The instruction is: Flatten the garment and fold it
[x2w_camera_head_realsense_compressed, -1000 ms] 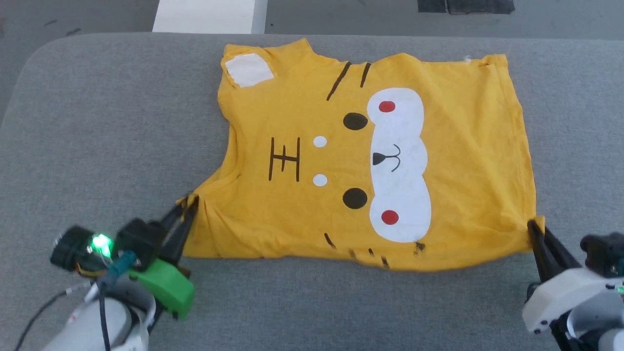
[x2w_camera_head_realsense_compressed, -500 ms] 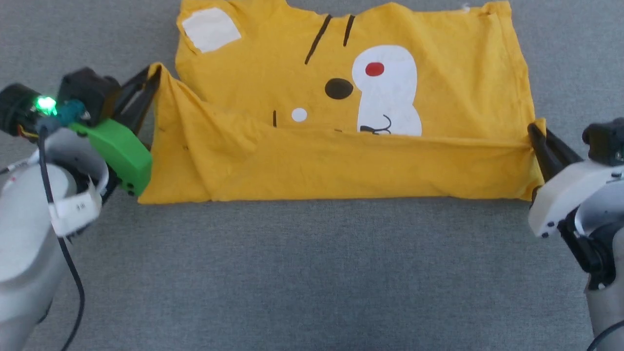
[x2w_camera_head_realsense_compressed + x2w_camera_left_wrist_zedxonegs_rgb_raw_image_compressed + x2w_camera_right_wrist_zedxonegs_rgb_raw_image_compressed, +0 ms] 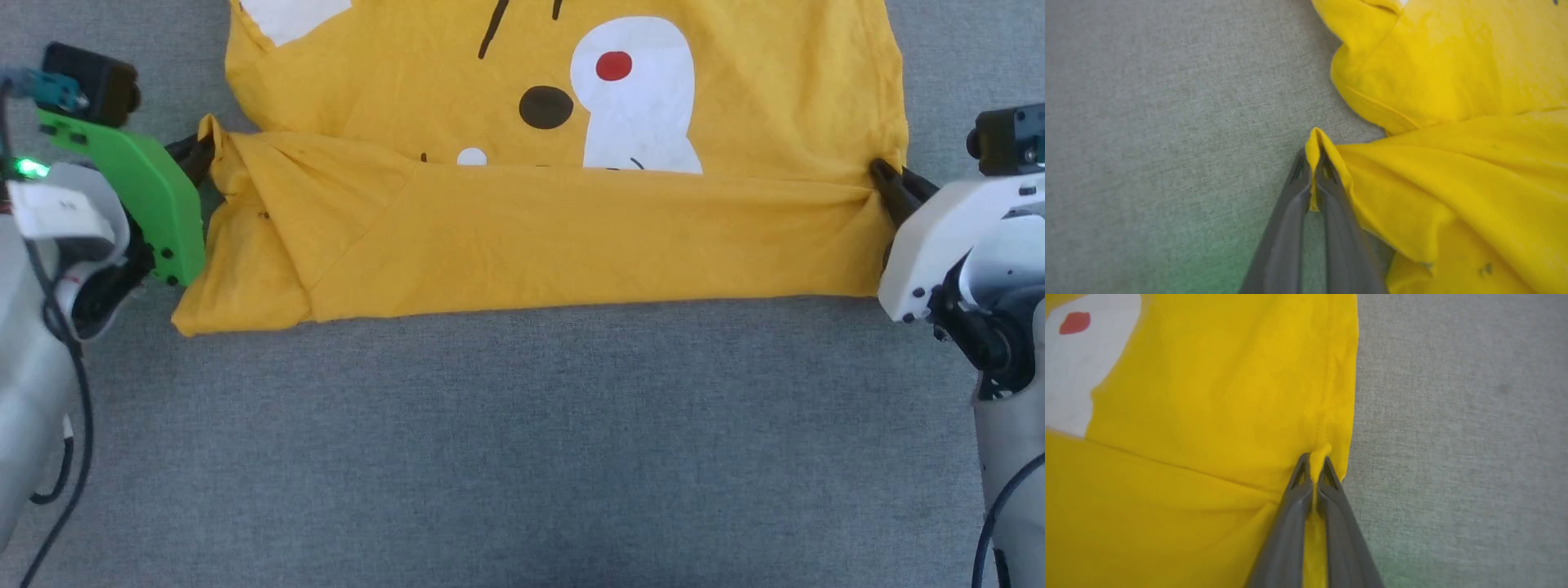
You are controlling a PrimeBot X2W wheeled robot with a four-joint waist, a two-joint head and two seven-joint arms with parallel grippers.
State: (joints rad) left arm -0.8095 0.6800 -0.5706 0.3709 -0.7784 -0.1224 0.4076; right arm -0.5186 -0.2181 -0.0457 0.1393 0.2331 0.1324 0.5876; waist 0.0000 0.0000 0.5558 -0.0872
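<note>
Head view: the garment [image 3: 571, 237], a mustard-yellow t-shirt, lies on the grey worktop [image 3: 522, 449] toward its far side, with its top cut off by the frame. The near strip is doubled up over the print and shows plain yellow, with a straight fold line along its near edge. Above the strip are a white muzzle patch with a red dot, a round black eye, a small white dot, dark stripes and a white ear patch. The cloth is soft, matte and finely creased, with a diagonal crease and bunching at its left end. The worktop is a woven, felt-like grey. The left hand [image 3: 200, 151] pinches the strip's left corner and the right hand [image 3: 882, 175] its right corner, and the upper edge is stretched between them. Left wrist view: two long dark fingers are pressed together on a small peak of yellow hem, and the cloth fans out rightward in deep soft folds. Right wrist view: the fingers are closed on a stitched hem corner. A seam runs away from the tips, and the white patch with its red dot sits upper left.
</note>
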